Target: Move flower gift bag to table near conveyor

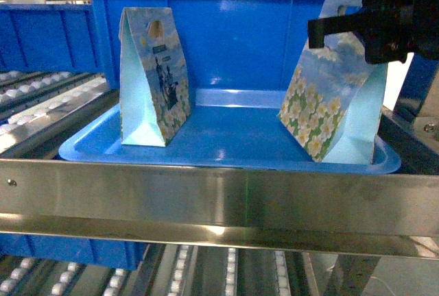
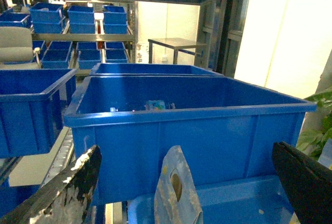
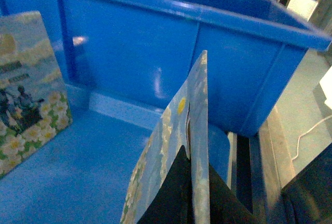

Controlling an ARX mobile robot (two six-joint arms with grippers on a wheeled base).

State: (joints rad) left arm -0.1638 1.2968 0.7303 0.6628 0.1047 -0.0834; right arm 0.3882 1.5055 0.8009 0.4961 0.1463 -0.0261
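Observation:
The flower gift bag (image 1: 328, 107), covered in white and yellow daisies, leans tilted at the right end of a blue tray (image 1: 226, 142). My right gripper (image 1: 363, 32) is shut on its top edge. The right wrist view shows that thin edge (image 3: 199, 130) pinched between the dark fingers (image 3: 174, 198). A second bag (image 1: 154, 77) with a dark picture stands upright at the tray's left. Its handle top (image 2: 176, 193) sits low between the wide-apart fingers (image 2: 72, 187) of my open left gripper (image 2: 187, 151), untouched. The tray rests on the conveyor (image 1: 41, 97). A table is in view in the background.
A deep blue bin (image 1: 226, 29) stands right behind the tray, close to both bags. A steel rail (image 1: 219, 196) runs across the front below the tray. More blue bins (image 2: 83, 27) fill the shelves behind, and roller lanes (image 1: 226, 268) run underneath.

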